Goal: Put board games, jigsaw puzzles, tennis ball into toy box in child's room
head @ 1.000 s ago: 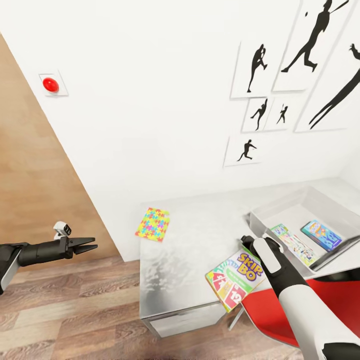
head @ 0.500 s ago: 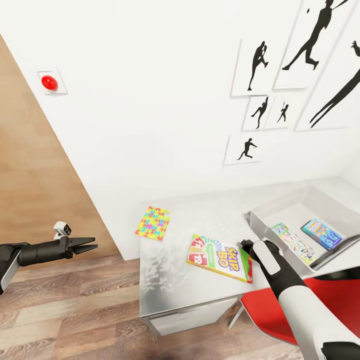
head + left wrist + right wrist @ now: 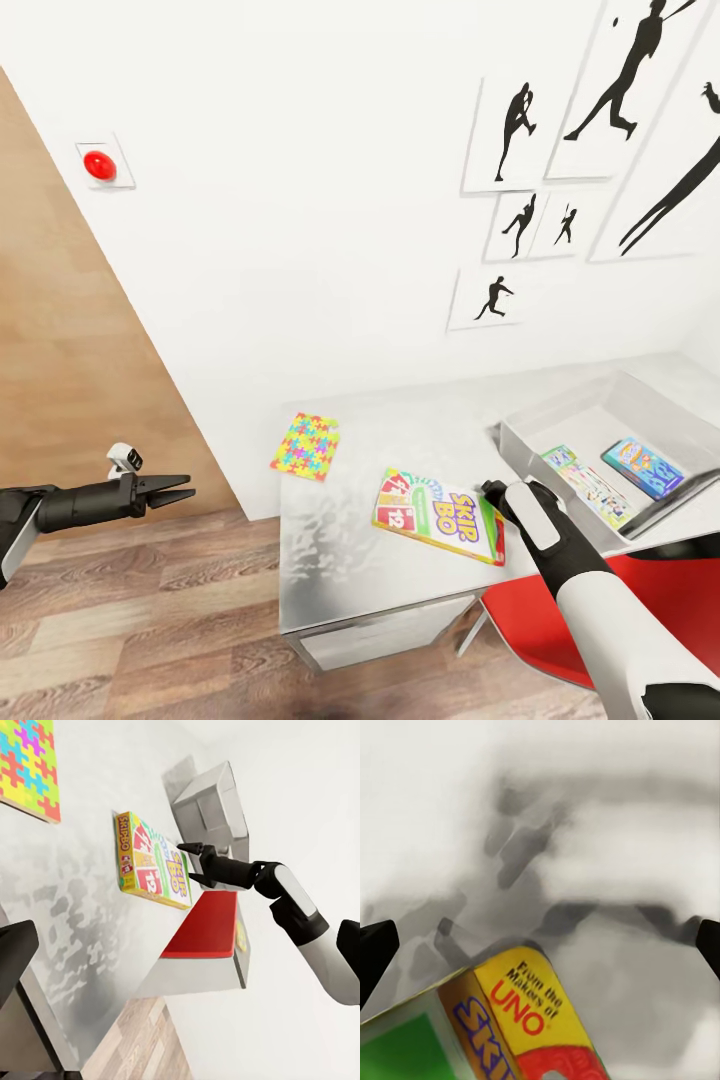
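The Skip-Bo board game lies flat on the pale grey table, near its front edge. My right gripper is open at the game's right end, its fingers spread with nothing between them. In the right wrist view the yellow end of the game sits just below the gripper. A jigsaw puzzle lies at the table's far left corner. The grey toy box stands to the right with two game boxes inside. My left gripper hangs open over the floor, left of the table.
A red chair is tucked under the table below my right arm. The brown wooden door is at the left, with a red button on the white wall. Black silhouette pictures hang above the table.
The Skip-Bo game, tilted at the table's front edge by my right gripper a second ago, now lies flat further left on the table. The left arm is unchanged.
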### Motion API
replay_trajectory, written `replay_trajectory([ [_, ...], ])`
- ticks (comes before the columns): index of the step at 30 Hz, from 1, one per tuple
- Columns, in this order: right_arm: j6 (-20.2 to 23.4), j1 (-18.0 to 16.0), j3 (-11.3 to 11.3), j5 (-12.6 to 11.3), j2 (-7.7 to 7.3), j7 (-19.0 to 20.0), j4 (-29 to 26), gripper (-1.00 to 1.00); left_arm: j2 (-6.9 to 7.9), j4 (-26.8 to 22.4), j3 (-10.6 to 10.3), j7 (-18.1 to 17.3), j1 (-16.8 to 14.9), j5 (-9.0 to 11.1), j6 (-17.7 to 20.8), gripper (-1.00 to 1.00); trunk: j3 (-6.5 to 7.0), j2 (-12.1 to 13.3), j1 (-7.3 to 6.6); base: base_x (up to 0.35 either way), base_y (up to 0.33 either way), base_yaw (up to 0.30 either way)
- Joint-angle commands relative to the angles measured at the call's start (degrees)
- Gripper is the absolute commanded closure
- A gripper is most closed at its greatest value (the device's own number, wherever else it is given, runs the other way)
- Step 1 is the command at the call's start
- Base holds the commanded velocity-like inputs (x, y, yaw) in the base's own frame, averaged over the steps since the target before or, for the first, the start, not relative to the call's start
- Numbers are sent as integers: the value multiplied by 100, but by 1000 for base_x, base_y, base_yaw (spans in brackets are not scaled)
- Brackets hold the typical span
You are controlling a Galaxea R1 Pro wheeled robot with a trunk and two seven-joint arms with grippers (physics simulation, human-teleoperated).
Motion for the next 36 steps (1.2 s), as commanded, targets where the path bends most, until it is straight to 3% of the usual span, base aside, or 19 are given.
replay_trajectory([
  [1, 29, -1, 23, -74, -7, -50, -4, -100, 3, -2, -3, -22, -4, -1, 61, -100, -12, -9, 4, 0, 0, 0],
  [19, 24, 3, 23, -69, 0, -50, -4, -100, 1, -2, -3, -22, -4, -2, 61, -100, -12, -9, 4, -1, 45, 0],
  [36, 24, 3, 30, -69, 50, -50, -6, -100, 0, -2, -3, -22, -4, -2, 61, -100, -12, -9, 4, -106, 50, 0],
])
